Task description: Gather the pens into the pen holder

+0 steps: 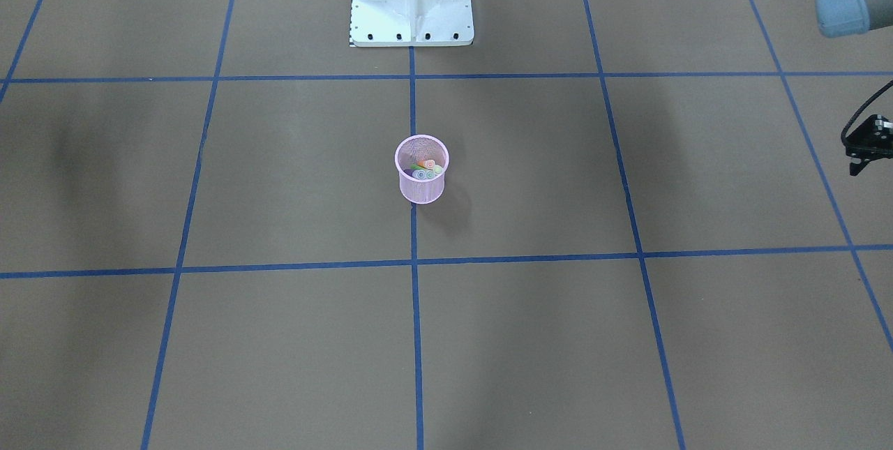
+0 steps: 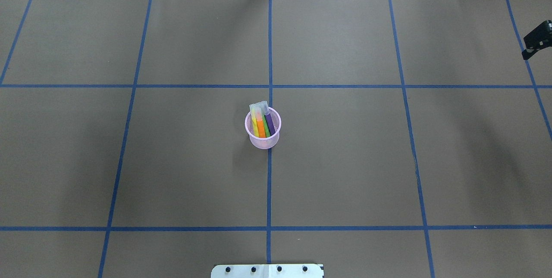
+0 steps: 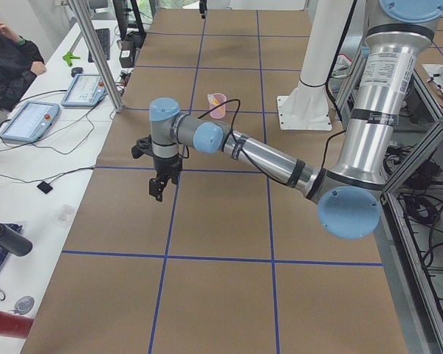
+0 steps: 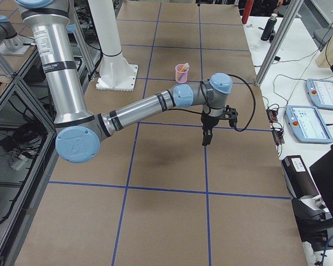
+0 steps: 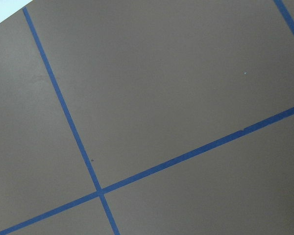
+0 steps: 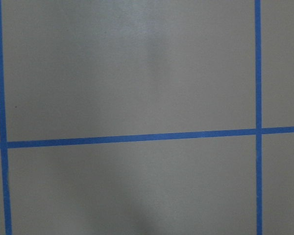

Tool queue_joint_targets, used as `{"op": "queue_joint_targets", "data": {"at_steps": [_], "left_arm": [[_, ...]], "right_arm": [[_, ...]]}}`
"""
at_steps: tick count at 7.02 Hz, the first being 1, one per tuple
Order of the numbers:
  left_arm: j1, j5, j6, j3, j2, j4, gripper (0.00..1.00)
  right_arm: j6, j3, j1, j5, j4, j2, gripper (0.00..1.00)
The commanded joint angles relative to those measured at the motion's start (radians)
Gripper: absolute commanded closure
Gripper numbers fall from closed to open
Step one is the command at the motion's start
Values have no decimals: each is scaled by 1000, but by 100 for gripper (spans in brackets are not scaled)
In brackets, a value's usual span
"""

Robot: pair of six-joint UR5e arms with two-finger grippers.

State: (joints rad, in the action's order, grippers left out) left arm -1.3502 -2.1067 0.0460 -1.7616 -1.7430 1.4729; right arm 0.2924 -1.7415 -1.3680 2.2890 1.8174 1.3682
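- I am looking over the whole table point(image 2: 345, 161), and I am finding no pen lying loose on it. I am judging the job as good as done, with nothing left to pick up.
- The left gripper point(image 3: 158, 188) is hanging over the table far out on the robot's left side, well apart from the cup. It is released. No pen is showing in it.
- The right gripper point(image 4: 206, 139) is hanging far out on the robot's right side, also well apart from the cup. I cannot tell its state, and I am seeing no pen in it.
- The pen holder point(image 2: 263, 141) is standing upright in the middle of the table on a blue line point(image 2: 268, 183), between the two grippers.
- Inside it, the yellow pen point(image 2: 254, 126), orange pen point(image 2: 260, 127), green pen point(image 2: 266, 129) and purple pen point(image 2: 270, 121) are leaning side by side. Their pale caps are poking up over the rim.
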Motion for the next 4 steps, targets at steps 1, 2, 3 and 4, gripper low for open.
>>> {"op": "queue_joint_targets", "data": {"at_steps": [1, 2, 3, 4], "left_arm": [[-158, -295, 115, 116, 23, 0, 0], [-194, -343, 115, 160, 34, 4, 0], [-220, -342, 117, 177, 42, 4, 0], [-234, -310, 118, 165, 74, 9, 0]], "right_arm": [[-231, 81, -129, 79, 0, 32, 0], [-296, 127, -176, 149, -1, 55, 0], [-364, 141, -218, 167, -19, 78, 0], [-368, 140, -241, 167, -23, 95, 0]]}}
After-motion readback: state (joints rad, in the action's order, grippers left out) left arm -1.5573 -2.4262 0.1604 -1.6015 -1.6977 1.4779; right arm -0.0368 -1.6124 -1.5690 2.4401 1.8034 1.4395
